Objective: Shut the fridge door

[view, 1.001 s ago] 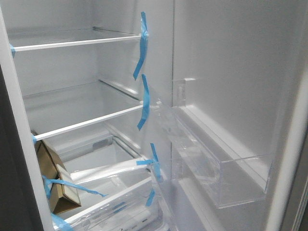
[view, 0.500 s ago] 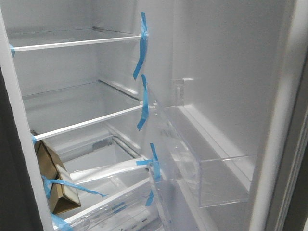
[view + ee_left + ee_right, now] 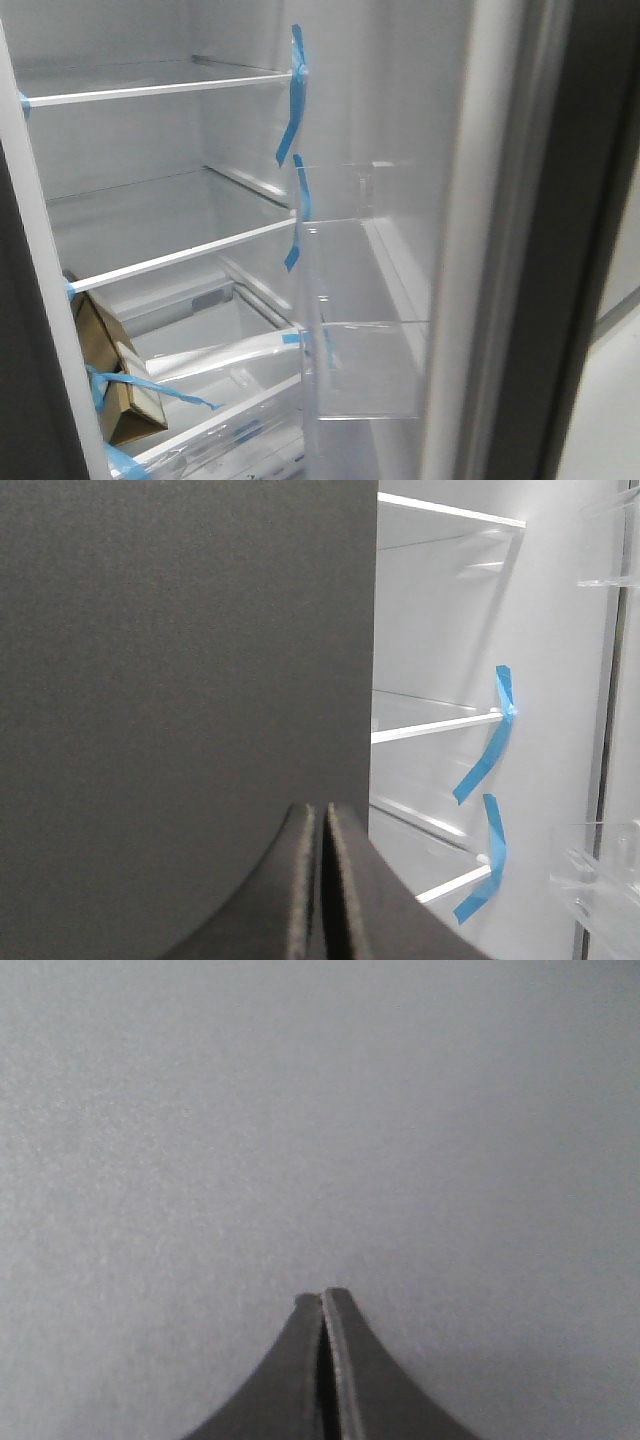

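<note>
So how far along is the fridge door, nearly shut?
Partway. The fridge door has swung well in, its clear bin now edge-on to the shelves. The shut right tool faces a flat grey panel, apparently pushing. Still left: the interior with the cardboard box is open to view, so the door isn't closed yet.

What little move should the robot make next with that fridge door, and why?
Probably keep pushing the fridge door toward the cabinet. It stands partly swung in, shelves still visible, and the right end effector, shut, faces a flat grey surface, likely the door's outside.
</note>
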Available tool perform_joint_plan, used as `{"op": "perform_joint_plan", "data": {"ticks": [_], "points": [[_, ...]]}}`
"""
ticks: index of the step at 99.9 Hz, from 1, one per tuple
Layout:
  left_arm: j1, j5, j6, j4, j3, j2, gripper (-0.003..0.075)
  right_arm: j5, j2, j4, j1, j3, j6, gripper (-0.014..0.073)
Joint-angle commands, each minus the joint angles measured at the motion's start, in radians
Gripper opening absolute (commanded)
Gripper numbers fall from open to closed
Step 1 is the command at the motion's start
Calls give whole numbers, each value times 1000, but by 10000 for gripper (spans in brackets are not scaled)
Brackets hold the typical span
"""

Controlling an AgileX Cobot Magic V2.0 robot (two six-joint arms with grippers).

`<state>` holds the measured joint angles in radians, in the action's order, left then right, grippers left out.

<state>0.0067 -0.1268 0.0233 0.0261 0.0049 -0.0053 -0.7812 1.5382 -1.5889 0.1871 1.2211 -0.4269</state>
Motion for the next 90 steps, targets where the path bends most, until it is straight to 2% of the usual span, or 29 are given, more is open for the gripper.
{"op": "perform_joint_plan", "data": {"ticks": [1, 41, 90], "points": [[-3, -73, 2, 4, 35, -10, -20, -66, -16, -65, -34, 50, -18, -73], [-3, -73, 2, 4, 35, -10, -20, -57, 59, -65, -156, 138, -18, -73], [-3, -73, 2, 4, 35, -10, -20, 31, 125, -65, -327, 211, -18, -73]]}}
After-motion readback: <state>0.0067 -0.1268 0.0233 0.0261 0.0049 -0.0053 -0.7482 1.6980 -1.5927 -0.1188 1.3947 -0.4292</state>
